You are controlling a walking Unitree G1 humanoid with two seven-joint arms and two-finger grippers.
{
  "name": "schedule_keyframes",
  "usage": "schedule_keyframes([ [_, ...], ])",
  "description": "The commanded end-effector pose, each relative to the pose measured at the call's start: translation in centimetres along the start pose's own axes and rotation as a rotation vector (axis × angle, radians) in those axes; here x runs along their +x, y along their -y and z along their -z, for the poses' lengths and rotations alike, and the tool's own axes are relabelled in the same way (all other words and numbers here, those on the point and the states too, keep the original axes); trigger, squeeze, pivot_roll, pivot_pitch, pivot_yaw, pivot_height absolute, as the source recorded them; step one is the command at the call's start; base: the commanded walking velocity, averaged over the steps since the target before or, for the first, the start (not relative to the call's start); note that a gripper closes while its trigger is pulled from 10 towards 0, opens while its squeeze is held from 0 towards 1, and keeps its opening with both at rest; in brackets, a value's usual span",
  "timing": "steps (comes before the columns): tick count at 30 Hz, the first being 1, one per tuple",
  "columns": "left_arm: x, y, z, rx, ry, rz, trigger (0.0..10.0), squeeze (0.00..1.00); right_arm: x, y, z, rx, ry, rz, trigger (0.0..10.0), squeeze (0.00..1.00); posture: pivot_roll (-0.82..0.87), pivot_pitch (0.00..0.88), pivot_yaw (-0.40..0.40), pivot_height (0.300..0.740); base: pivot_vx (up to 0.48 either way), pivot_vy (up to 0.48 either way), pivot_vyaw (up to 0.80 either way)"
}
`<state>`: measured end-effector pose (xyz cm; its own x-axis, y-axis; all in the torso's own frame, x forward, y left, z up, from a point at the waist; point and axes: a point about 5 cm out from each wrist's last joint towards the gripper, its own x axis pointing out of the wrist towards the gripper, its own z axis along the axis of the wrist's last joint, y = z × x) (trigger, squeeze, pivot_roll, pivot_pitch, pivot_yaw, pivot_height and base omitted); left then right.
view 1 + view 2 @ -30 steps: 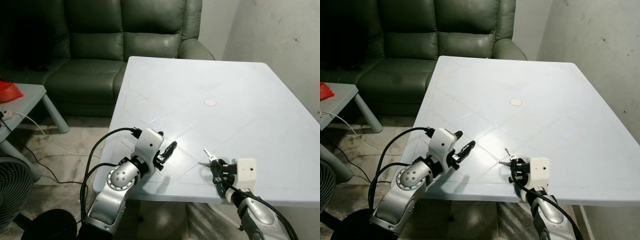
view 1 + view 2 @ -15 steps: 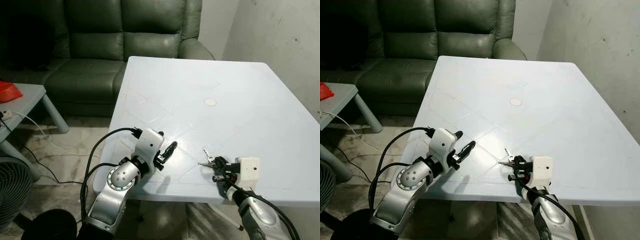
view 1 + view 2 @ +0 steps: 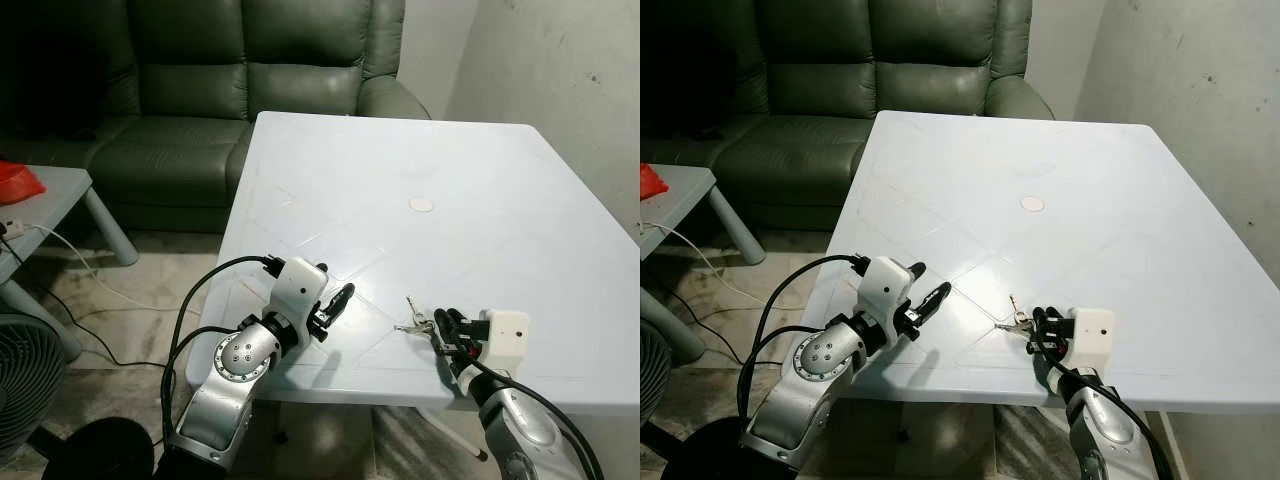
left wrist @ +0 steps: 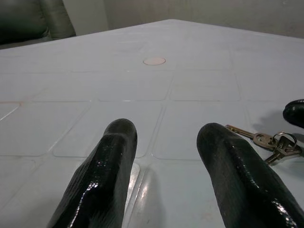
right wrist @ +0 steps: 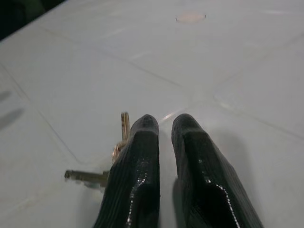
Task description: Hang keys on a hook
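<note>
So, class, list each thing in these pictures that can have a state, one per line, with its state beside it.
Keys: lying flat on the table, beside the right gripper's fingertips, not clearly gripped.
Right gripper: fingers nearly together, low over the table by the keys.
Left gripper: open, holding nothing, near the table's front edge.

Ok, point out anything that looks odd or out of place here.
No hook can be seen for the keys, which lie flat on the white table. The right gripper sits beside them with jaws nearly closed on nothing. Nothing looks spilled or damaged.
</note>
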<state>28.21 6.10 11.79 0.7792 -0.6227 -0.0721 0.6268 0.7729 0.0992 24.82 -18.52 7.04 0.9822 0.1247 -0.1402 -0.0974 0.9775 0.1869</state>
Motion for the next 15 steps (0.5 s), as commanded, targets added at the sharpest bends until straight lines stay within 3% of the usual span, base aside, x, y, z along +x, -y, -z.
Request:
schedule_keyframes([
  [1,0.0,0.3,-0.2,0.004,0.003,0.005,10.0,0.0,-0.2,-0.1,-1.0,-0.013,0.059,-0.043,10.0,0.0,-0.14,0.027,-0.019,0.74,0.0,0.0,0.0],
  [9,-0.7,2.8,1.0,-0.045,-0.038,0.093,10.0,0.0,-0.3,-0.4,-0.9,-0.048,0.046,-0.071,10.0,0.0,-0.14,0.031,-0.018,0.74,0.0,0.0,0.0],
  [15,-0.9,3.3,1.3,-0.053,-0.05,0.098,10.0,0.0,-0.3,-0.6,-0.6,-0.035,0.025,-0.083,10.0,0.0,-0.14,0.036,-0.023,0.74,0.0,0.0,0.0],
])
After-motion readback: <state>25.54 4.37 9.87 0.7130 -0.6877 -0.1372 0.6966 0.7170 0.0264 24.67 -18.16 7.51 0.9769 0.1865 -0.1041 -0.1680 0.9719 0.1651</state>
